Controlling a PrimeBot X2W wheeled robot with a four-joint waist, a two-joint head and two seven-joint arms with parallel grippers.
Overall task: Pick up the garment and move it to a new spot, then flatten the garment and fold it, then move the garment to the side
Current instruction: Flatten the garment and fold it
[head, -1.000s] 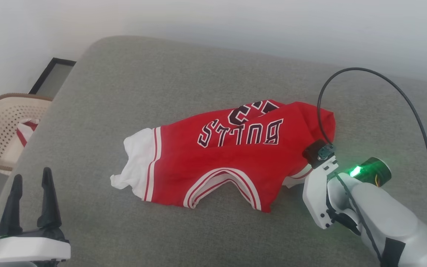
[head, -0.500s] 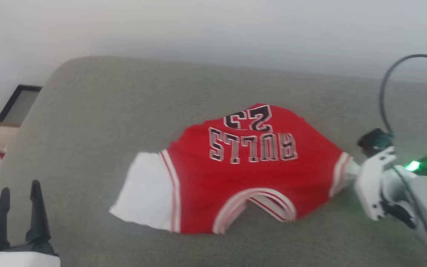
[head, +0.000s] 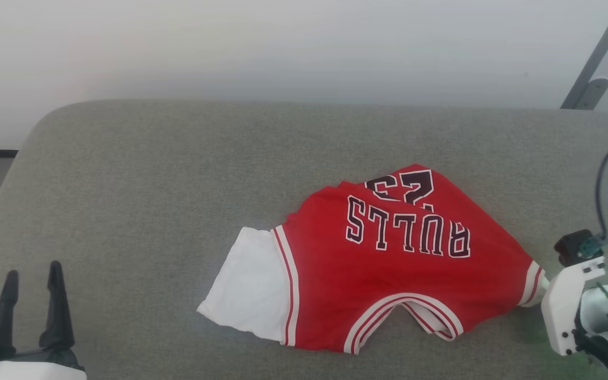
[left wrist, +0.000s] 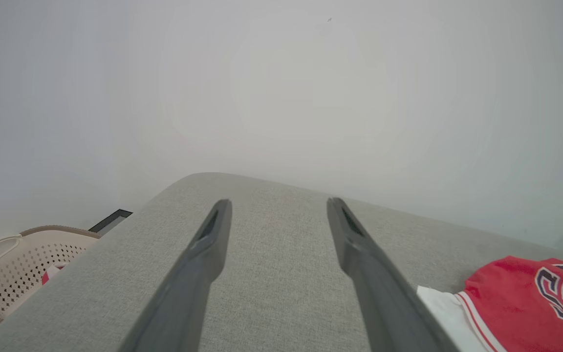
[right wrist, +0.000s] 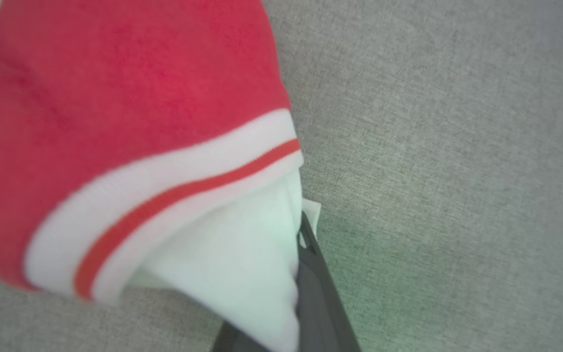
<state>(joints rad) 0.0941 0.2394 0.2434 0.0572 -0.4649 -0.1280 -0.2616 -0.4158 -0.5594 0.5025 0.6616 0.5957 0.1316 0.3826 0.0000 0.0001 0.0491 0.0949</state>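
Garment, a red basketball jersey with white sleeves, striped trim and black "BULLS" lettering, is lying partly bunched on a grey fabric cushion, right of centre in the head view. Its long axis is running sleeve to sleeve, left to right. The right gripper, closed tight, is pinching the tip of one white sleeve, so the whole garment is stretching away to that gripper's left. The left gripper, fingers spread wide and holding nothing, is hovering well apart near the cushion's lower left edge. By the look of it, the right arm is doing the carrying toward a new spot; flattening and folding are not yet done.
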